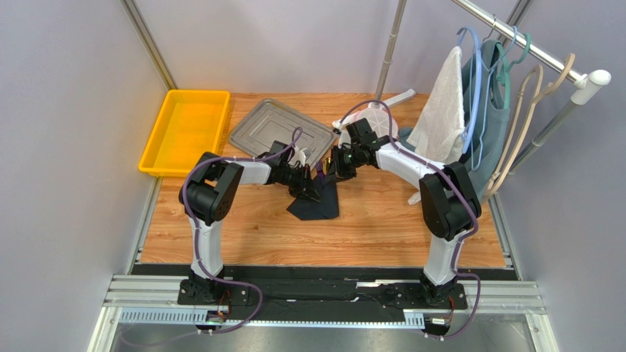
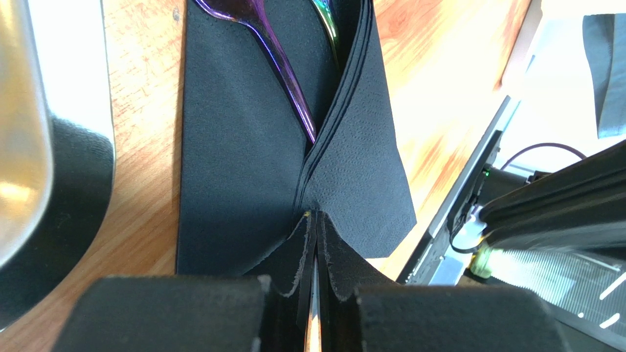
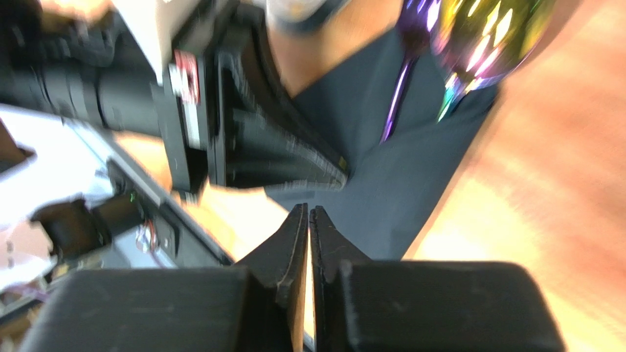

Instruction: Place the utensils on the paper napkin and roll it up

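Paper napkin [image 2: 235, 147] flat on bench [image 2: 147, 132], just near side of tray [image 1: 283, 132], one flap folded over fork [image 2: 283, 66] and spoon [image 3: 485, 37]. Left hand [image 2: 314, 220] pinching napkin's folded edge. Right hand [image 3: 308, 213] clenched, apparently empty. Napkin light and limp, likely springs open: grip layered edge. Cutlery slick, may slide.

tray [image 1: 257, 128] near behind napkin [image 1: 317, 207], open tabletop [image 1: 367, 227] in front

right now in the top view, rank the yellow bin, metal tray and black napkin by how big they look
1. yellow bin
2. metal tray, close to the bin and partly covered, so unsure
3. black napkin, clearly smallest
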Tool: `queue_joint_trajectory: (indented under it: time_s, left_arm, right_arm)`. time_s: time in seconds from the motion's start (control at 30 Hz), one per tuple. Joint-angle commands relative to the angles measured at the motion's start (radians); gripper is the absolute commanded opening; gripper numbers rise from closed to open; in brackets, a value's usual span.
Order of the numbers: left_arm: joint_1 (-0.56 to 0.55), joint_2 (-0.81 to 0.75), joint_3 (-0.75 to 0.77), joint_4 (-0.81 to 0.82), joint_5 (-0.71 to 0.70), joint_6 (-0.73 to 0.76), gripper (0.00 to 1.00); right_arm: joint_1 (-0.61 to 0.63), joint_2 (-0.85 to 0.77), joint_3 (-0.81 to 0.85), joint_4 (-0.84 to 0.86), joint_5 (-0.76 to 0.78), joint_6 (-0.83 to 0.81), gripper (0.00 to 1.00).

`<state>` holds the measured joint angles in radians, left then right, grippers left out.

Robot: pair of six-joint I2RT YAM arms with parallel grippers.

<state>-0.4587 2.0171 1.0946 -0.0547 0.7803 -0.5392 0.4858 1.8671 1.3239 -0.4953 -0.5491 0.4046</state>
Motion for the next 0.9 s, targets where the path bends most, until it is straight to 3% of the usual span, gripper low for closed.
queue_joint_trajectory:
  time_s: [0.0,0.23,0.87]
  left_arm:
    - [-0.005,0.023,0.016,-0.014,-0.041,0.031,0.06]
    - [-0.005,0.023,0.002,-0.005,-0.042,0.024,0.06]
    - [-0.005,0.029,-0.007,0.007,-0.053,0.013,0.06]
  right_arm:
    - [0.019,0.055,0.08,0.021,0.113,0.059,0.06]
    - [0.059,0.13,0.149,0.021,0.213,0.08,0.0]
    - [0.086,0.234,0.195,-0.011,0.347,0.076,0.0]
